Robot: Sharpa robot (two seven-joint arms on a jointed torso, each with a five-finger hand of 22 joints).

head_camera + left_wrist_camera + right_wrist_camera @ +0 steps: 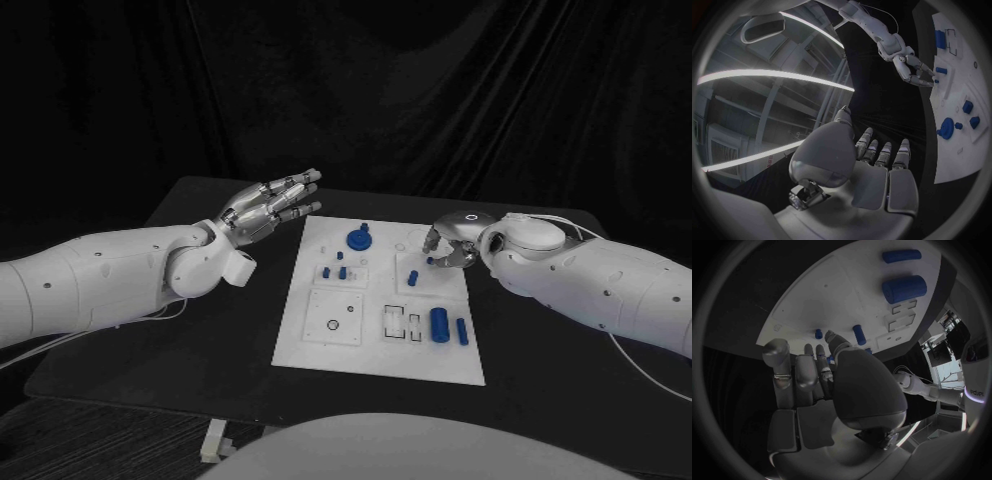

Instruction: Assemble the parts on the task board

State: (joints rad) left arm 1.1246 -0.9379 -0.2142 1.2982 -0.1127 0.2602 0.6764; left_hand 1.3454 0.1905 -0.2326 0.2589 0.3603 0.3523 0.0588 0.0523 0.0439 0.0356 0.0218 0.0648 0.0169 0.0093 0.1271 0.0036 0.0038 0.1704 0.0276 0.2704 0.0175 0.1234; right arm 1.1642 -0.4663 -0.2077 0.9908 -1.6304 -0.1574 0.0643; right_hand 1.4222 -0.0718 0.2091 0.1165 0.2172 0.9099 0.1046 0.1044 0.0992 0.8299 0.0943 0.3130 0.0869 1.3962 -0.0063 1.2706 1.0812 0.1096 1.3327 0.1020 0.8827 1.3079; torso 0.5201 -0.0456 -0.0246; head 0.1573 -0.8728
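Surface (173, 330): black, carrying white board (361, 350).
Right hand (450, 245): nearer; fingers curled, empty, just above upright peg (413, 279).
Left hand (267, 208): fingers spread, empty, off board.

One white rectangular task board (378, 352) lies on the single black desk (173, 330). On the board I count eight small blue plastic parts (413, 278): one round disc with a knob (359, 239), four short pegs (335, 271), one upright peg by the right hand's fingers, one thick cylinder (438, 326) and one thin rod (462, 332). Two silver many-fingered hands: left (270, 208), right (451, 246).
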